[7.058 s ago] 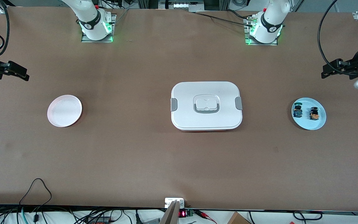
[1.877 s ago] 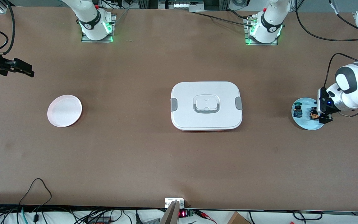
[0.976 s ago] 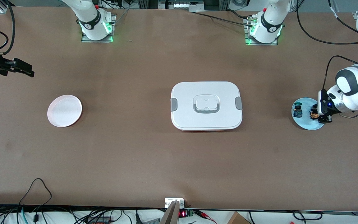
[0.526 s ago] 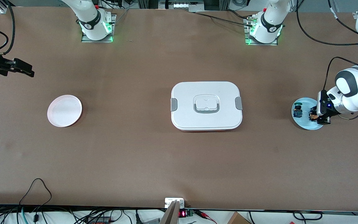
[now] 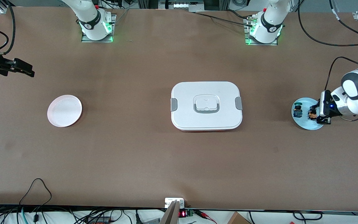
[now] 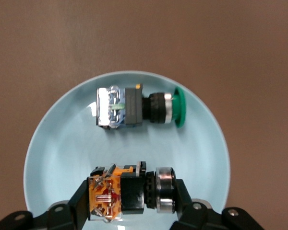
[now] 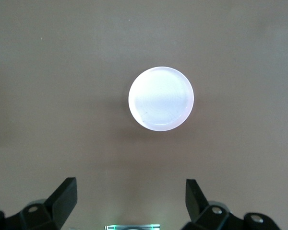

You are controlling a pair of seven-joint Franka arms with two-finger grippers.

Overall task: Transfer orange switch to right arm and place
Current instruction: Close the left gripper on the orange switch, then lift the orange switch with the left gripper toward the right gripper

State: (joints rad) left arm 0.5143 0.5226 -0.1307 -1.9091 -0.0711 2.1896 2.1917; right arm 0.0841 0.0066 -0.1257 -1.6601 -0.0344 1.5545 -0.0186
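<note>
The orange switch (image 6: 120, 194) lies on its side in the light blue plate (image 6: 57, 143) at the left arm's end of the table. My left gripper (image 6: 132, 197) is down in the plate and shut on it, one finger at the orange body end and one at the black button end. In the front view the switch (image 5: 311, 115) shows just at the tips of the left gripper (image 5: 316, 114). My right gripper (image 5: 26, 71) is open and empty, and waits in the air over the right arm's end of the table.
A switch with a blue-green body and green button (image 6: 134, 106) lies beside the orange one in the plate (image 5: 314, 126). A pale pink plate (image 5: 64, 110) sits near the right arm's end, also in the right wrist view (image 7: 161, 98). A white lidded box (image 5: 206, 105) stands mid-table.
My left arm has come down onto the blue plate and its fingers have shut on the orange switch, which has shifted slightly. The right arm has barely moved.
</note>
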